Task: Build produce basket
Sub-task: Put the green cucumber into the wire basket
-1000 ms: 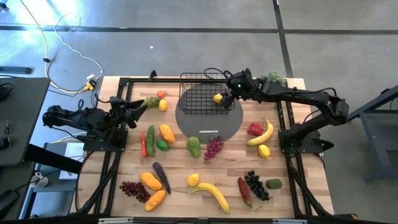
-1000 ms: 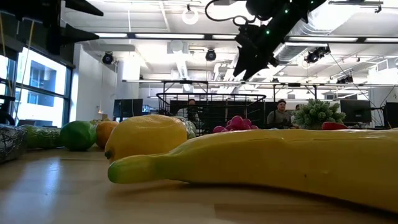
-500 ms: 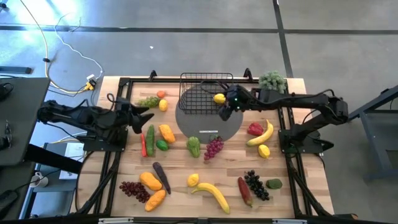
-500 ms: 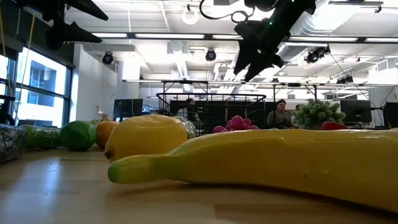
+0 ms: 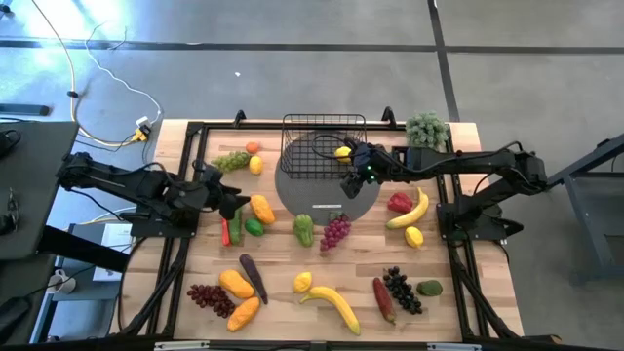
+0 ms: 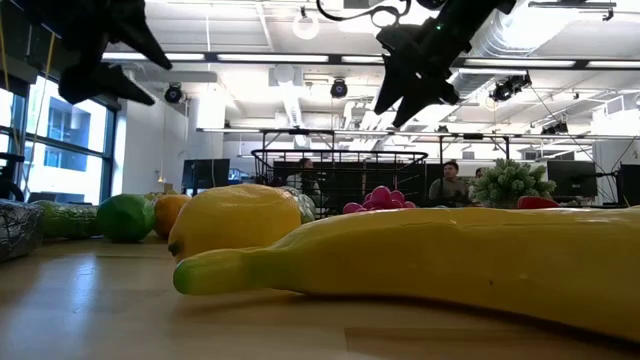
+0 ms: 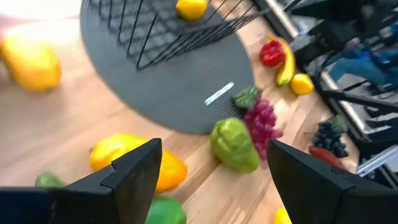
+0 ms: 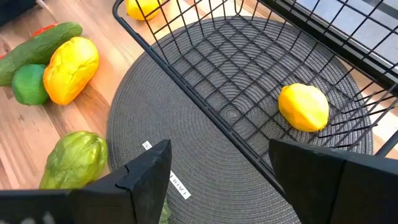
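Wooden table (image 5: pixel 292 263), basket (image 8: pixel 261 93), lemon (image 8: pixel 303 107) inside, right wrist view

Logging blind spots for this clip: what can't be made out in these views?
- Low view: the basket shows only as far-off wire behind the banana and lemon; its contents are hidden.
- Left wrist view: motion blur; the basket's far side is cut off by the picture edge.
- High view: the left gripper covers the produce beneath it.
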You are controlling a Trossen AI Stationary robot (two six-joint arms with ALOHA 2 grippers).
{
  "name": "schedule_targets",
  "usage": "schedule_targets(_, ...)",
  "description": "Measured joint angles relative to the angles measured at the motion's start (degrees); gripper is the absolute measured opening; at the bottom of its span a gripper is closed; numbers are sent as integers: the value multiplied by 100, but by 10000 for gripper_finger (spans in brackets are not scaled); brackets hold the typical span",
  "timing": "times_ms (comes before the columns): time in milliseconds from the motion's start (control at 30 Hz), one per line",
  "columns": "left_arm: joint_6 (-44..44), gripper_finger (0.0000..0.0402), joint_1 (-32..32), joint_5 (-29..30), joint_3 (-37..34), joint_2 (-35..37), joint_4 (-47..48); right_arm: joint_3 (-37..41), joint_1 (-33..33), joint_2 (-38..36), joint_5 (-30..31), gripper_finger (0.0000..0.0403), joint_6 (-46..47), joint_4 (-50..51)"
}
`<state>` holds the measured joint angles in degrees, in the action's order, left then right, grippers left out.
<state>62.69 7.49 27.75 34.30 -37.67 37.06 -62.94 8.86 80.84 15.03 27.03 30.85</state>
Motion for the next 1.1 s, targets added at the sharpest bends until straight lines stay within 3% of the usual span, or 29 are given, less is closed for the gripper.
schedule_targets(667, 2323, 279, 0, -275, 0, -1058, 1401, 0, 282, 2, -41, 252, -684, 31)
schedule_targets(1100, 2885, 279, 0, -512, -2, -2110, 1674, 0, 280, 2, -52, 252, -903, 175)
